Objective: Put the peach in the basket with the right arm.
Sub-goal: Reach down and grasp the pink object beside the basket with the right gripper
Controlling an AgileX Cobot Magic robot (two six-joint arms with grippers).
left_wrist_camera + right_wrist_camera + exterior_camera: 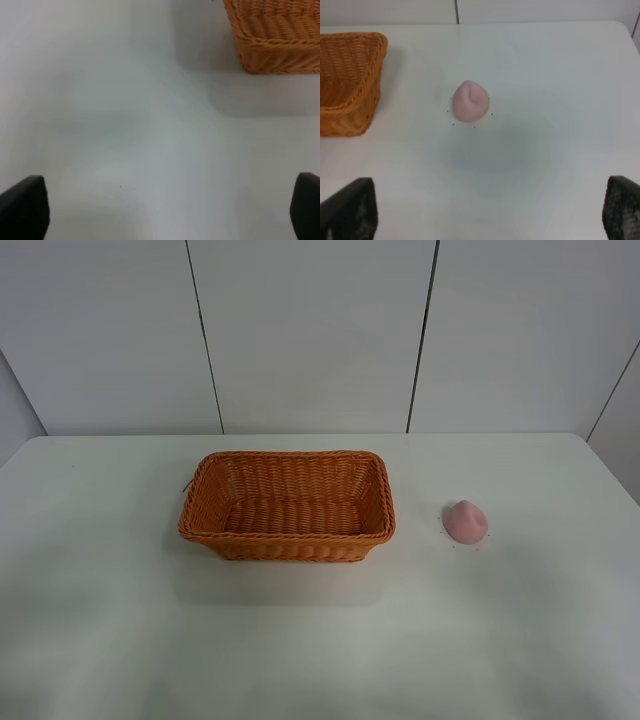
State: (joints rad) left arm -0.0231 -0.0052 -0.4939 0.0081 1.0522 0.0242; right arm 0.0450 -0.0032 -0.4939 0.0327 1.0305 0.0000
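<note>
The pink peach point(466, 521) sits on the white table to the right of the orange wicker basket point(288, 506), tip up. The basket is empty. In the right wrist view the peach point(469, 101) lies well ahead of my right gripper point(487, 210), whose two black fingertips point(350, 207) stand far apart at the frame's corners, open and holding nothing. The basket's corner point(347, 80) shows beside it. My left gripper point(165, 207) is open too, over bare table, with the basket's corner point(275, 35) ahead. Neither arm appears in the exterior high view.
The white table point(320, 640) extends around the basket and peach. A pale panelled wall point(310, 330) stands behind the table's far edge.
</note>
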